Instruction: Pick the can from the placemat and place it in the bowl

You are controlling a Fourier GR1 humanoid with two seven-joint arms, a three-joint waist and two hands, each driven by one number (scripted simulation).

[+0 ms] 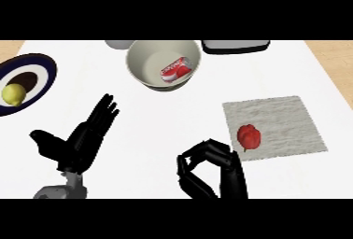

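A red and white can [176, 69] lies on its side inside the cream bowl [141, 58] at the top middle of the counter. The grey placemat [283, 121] lies at the right, with a red pepper-like fruit [250, 137] on its lower left part. My right hand [210, 170] is low in the middle, just left of the placemat, its fingers curled with nothing in them. My left hand [86, 135] is at the lower left, fingers straight and pointing up, holding nothing.
A dark blue plate [38, 74] with a yellow lemon [14, 94] sits at the left edge. A black tray [234, 45] and a grey round object [118, 44] lie at the counter's far edge.
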